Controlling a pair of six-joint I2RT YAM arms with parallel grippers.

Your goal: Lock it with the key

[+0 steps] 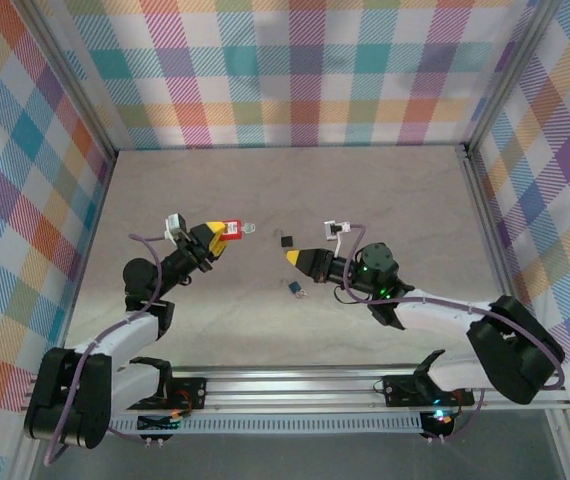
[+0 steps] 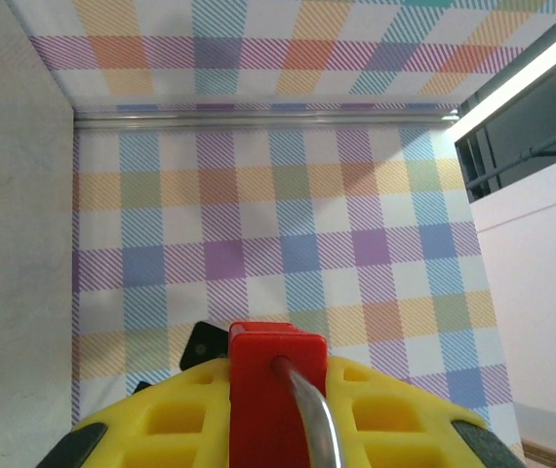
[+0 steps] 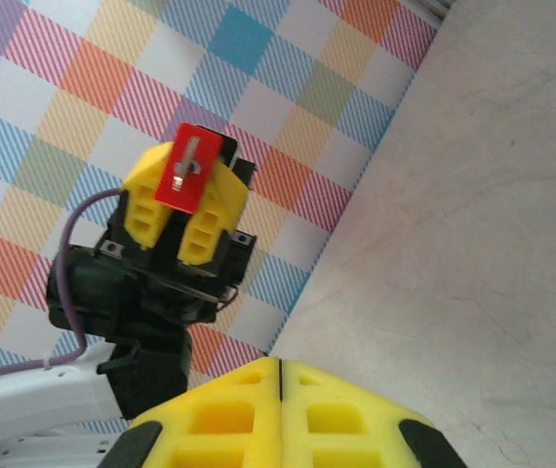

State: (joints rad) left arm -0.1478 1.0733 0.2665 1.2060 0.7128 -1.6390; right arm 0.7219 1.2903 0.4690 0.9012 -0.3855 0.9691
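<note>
My left gripper [image 1: 222, 236] is shut on a red padlock [image 1: 231, 229], held off the table. In the left wrist view the padlock [image 2: 266, 390] sits between the yellow fingers [image 2: 161, 419], and its steel shackle [image 2: 314, 419] curves back toward the camera. A thin silver-grey key [image 1: 248, 231] sticks out of the padlock's far end, pointing at my right gripper [image 1: 291, 257]. The right wrist view shows that red end face [image 3: 196, 175] with the key [image 3: 189, 159] in it. The right gripper [image 3: 280, 363] is shut, with nothing visible between its fingers, a short gap from the key.
A small black padlock [image 1: 286, 240] lies on the grey table [image 1: 385, 190] between the two grippers. A small blue padlock [image 1: 295, 289] lies nearer, below the right gripper's tips. Plaid walls close in the table at the back and both sides.
</note>
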